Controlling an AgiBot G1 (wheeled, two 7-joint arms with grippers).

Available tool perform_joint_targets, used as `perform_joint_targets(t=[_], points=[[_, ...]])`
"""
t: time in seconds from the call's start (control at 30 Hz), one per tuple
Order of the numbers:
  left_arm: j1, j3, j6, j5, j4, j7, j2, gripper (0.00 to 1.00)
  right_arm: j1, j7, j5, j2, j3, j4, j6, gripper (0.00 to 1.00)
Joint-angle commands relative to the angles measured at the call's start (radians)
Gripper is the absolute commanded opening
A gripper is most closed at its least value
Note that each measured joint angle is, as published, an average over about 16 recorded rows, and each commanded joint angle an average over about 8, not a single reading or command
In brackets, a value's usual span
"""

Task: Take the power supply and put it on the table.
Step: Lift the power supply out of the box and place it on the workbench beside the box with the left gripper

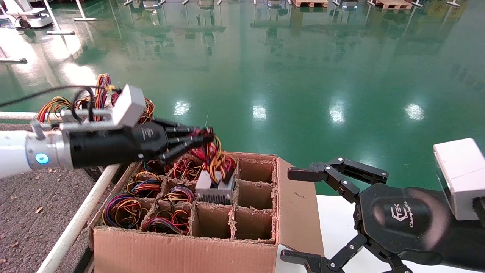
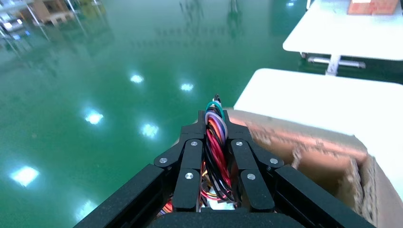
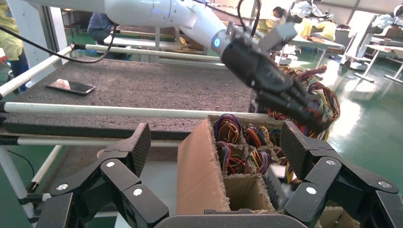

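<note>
The power supply [image 1: 214, 188] hangs by its wires [image 1: 212, 155] — half out of a middle cell of the cardboard box [image 1: 182, 242], its grey body just above the dividers. The left gripper [image 1: 206, 138] is clamped on the top of that wire bundle, above the box. Other cells on the left hold coiled wires; those on the right are bare. The table [image 1: 22, 212] lies to the left, its white rail [image 1: 75, 223] beside the box. The right gripper [image 1: 299, 216], fingers spread wide, waits right of the box — its body reads "TEK".
</note>
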Motion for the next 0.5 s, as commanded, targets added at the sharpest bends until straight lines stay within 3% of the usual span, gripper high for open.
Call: perform_joint_targets(t=[0.03, 0.5], points=[[-0.017, -0.005, 0.006, -0.008, -0.003, -0.003, -0.005, 0.0, 0.0, 0.0, 0.0, 0.0, 0.0, 0.0, 0.0, 1.0], [-0.177, -0.032, 0.012, -0.053, -0.063, -0.081, -0.159, 0.0, 0.0, 0.0, 0.0, 0.0, 0.0, 0.0, 0.0, 1.0]])
